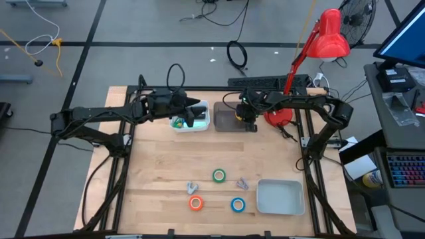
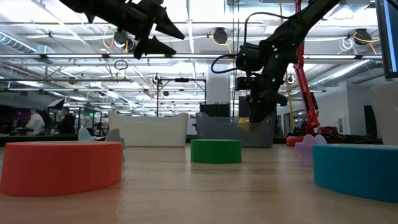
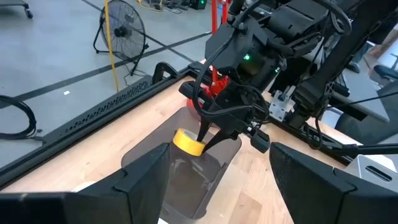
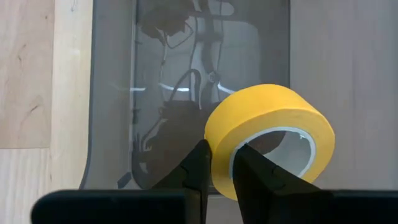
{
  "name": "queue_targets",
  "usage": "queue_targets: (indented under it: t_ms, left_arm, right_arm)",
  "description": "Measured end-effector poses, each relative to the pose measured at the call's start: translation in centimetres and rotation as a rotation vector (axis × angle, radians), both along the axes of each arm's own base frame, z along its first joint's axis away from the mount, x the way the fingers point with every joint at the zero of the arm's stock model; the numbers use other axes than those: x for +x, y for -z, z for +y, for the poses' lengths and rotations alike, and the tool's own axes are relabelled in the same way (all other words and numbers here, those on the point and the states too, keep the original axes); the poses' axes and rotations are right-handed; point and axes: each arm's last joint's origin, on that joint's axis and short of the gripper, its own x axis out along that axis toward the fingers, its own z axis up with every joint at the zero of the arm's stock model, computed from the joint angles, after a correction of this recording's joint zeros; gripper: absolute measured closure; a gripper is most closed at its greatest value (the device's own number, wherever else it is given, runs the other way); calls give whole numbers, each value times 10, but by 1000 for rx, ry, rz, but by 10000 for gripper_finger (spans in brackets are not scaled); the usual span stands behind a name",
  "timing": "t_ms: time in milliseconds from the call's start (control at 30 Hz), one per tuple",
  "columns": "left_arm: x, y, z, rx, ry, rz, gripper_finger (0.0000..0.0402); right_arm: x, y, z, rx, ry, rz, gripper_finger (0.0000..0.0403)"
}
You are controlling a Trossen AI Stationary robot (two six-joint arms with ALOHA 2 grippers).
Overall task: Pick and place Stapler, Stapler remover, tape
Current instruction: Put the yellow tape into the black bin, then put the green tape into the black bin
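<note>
My right gripper is shut on the yellow tape roll in the dark grey bin at the table's far side; the left wrist view shows the roll lowered into the bin. My left gripper hovers open above the white bin, touching nothing. The green roll, orange roll and blue roll lie flat on the table near its front edge. My right gripper pinches the yellow roll's wall with one finger inside the ring and the other finger outside it. The fingers come from above, pointing down. The roll is held down inside the grey bin and hangs tilted below the fingers.
Two small lilac-grey pieces lie among the rolls. An empty white tray sits at the near right. The white bin holds small green and blue lumps. A red lamp stands by the far right corner.
</note>
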Motion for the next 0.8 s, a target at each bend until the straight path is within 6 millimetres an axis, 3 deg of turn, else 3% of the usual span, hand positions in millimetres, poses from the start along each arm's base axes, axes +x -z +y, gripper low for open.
queue_targets:
  t_ms: [333,467,633,800]
  left_arm:
    - [0,1,0,0,1,12,123]
    - [0,2,0,-5,11,16,123]
    - [0,2,-1,-12,27,16,123]
    - [0,3,-1,-38,20,22,123]
  right_arm:
    - [1,-1,-1,-13,5,-8,284]
    - [2,-6,-2,-93,28,-14,249]
    - [-2,-42,4,-213,25,-142,233]
    - [-19,-90,21,-144,-52,-380,247]
